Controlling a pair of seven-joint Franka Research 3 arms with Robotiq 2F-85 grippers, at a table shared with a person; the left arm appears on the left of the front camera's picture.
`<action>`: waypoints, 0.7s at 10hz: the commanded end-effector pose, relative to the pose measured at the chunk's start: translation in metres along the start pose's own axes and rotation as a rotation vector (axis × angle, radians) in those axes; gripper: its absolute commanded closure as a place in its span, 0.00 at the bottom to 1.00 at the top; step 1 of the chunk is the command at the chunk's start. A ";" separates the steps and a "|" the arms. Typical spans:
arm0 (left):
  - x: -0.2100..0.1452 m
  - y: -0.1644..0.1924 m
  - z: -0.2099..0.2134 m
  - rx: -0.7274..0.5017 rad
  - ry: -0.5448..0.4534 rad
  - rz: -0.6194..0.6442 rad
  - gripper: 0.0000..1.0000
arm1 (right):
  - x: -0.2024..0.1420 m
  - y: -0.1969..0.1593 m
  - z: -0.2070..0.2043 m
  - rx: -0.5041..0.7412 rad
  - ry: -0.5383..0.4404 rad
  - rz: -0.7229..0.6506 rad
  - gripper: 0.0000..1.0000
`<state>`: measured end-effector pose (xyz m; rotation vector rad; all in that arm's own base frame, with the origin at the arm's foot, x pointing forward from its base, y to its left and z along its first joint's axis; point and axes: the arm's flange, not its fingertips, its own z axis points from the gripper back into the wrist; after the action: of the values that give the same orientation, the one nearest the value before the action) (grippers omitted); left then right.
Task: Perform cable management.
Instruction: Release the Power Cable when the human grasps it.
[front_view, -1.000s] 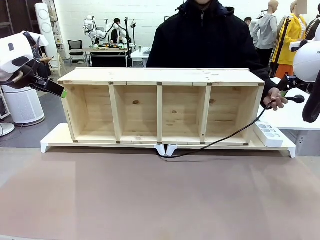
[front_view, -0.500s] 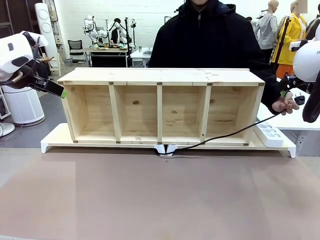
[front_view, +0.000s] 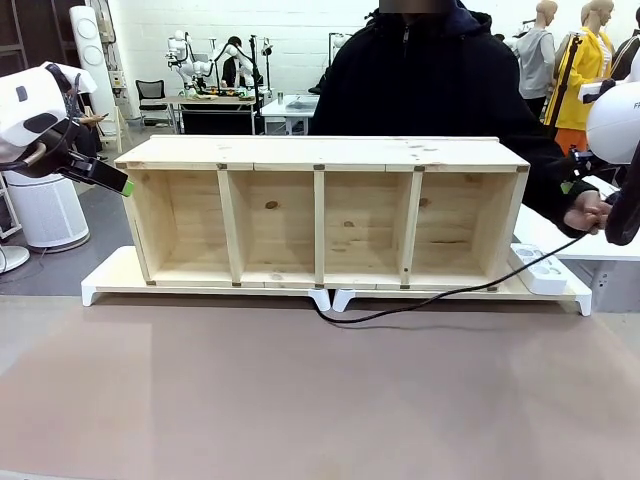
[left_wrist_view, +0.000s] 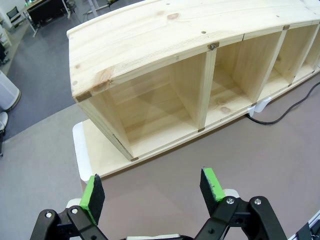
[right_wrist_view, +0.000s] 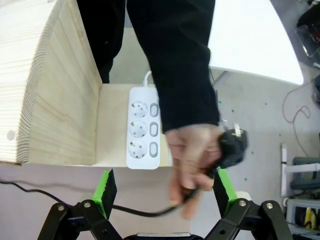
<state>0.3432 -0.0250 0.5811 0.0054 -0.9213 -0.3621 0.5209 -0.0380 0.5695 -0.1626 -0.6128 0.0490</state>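
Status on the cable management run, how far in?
Early. Done: nothing tidied; the cable lies loose on the table before the wooden shelf unit. In hand: the person's hand holds the plug end between the right gripper's open fingers. Left: gripping and routing; left gripper open, idle.

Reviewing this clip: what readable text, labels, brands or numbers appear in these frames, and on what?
"F": black print cut off at the picture edge, on the right arm's white casing, front view; the rest is out of frame.
The power strip, wooden shelf unit, cable and its plug carry no readable text.
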 end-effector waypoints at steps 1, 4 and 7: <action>0.000 0.001 0.000 0.001 -0.007 0.001 0.00 | -0.001 -0.001 -0.001 0.000 0.008 -0.002 0.00; 0.000 0.001 0.000 0.001 -0.007 0.001 0.00 | -0.001 -0.001 -0.001 0.000 0.008 -0.002 0.00; 0.000 0.001 0.000 0.001 -0.007 0.001 0.00 | -0.001 -0.001 -0.001 0.000 0.008 -0.002 0.00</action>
<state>0.3432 -0.0251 0.5811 0.0054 -0.9213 -0.3621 0.5209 -0.0380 0.5695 -0.1626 -0.6128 0.0490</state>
